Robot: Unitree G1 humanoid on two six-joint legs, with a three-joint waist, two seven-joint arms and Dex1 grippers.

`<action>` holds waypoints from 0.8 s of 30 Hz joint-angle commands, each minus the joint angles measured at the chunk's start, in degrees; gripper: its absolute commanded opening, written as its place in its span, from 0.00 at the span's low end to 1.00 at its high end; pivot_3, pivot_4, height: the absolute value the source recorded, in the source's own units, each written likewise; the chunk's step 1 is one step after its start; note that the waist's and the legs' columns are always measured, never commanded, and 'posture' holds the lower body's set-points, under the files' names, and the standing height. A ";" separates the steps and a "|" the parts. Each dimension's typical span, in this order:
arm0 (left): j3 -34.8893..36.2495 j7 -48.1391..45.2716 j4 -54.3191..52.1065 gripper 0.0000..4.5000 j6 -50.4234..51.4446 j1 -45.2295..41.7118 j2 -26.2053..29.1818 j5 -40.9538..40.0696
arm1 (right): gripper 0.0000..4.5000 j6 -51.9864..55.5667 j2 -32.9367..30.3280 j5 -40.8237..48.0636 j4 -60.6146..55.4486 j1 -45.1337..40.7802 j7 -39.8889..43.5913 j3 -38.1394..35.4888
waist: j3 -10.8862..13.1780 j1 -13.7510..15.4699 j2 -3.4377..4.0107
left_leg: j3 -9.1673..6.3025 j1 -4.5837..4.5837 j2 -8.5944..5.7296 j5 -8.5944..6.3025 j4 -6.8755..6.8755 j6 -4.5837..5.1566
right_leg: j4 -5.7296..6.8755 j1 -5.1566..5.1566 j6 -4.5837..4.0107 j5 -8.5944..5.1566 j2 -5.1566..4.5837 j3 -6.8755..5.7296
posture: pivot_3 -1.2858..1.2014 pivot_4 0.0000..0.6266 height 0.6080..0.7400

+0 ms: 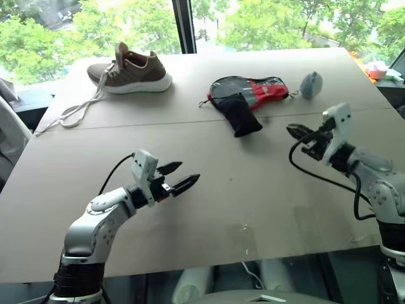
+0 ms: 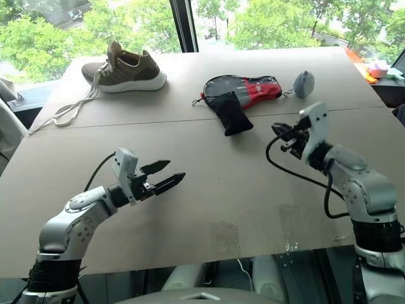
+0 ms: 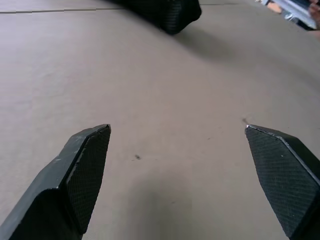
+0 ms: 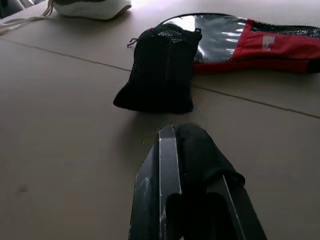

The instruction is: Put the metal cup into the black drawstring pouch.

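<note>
Spread wide, the left tool [image 1: 180, 177] hovers over the bare tabletop [image 1: 253, 190]; the right tool [image 1: 297, 133] is pressed together, empty. Beyond them the black drawstring pouch [image 1: 240, 114] lies bulging against a racket-shaped case [image 1: 259, 88], possibly with something inside.

Indoor test/lab-type setup by a window, not a home room. Evidence: large plain tan tabletop [image 1: 190, 209] made of boards w/ a seam across; tall glazing w/ dark mullion [image 1: 184, 25] directly behind, green trees [image 1: 38, 38] outside. Unrelated props laid out apart: brown sneaker [image 1: 130, 71] w/ loose laces, racket-shaped case [image 1: 256, 90], black drawstring pouch [image 1: 239, 114], grey fuzzy ball [image 1: 311, 84]. Exact facility type can't be told.
</note>
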 commanded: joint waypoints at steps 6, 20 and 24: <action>-0.78 -0.71 1.47 0.99 -7.49 -0.15 -0.81 3.38 | 0.00 -12.86 -1.97 -9.17 4.18 5.43 4.42 -1.53 | 0.00 -0.62 0.01 | 0.01 0.24 0.04 0.00 -0.03 -0.01 | 0.04 0.17 -0.06 0.03 0.02 0.00 | 0.52 0.24 1.00; 2.17 1.96 5.26 1.00 -6.72 -8.33 -5.97 -1.02 | 0.25 -6.30 15.14 -23.45 20.00 -25.51 -6.68 15.27 | -0.02 -1.04 -0.04 | -0.06 0.16 0.05 0.01 -0.15 -0.03 | -0.21 0.08 -0.11 0.07 0.05 -0.12 | 0.52 0.24 1.00; 1.97 2.31 5.05 1.00 -6.69 -8.14 -6.24 -1.06 | 0.10 -7.71 20.06 -26.94 24.20 -28.40 -7.62 18.27 | -0.02 -1.10 -0.04 | -0.05 0.12 0.06 0.01 -0.17 -0.04 | -0.20 -0.01 -0.11 0.07 0.08 -0.11 | 0.52 0.24 1.00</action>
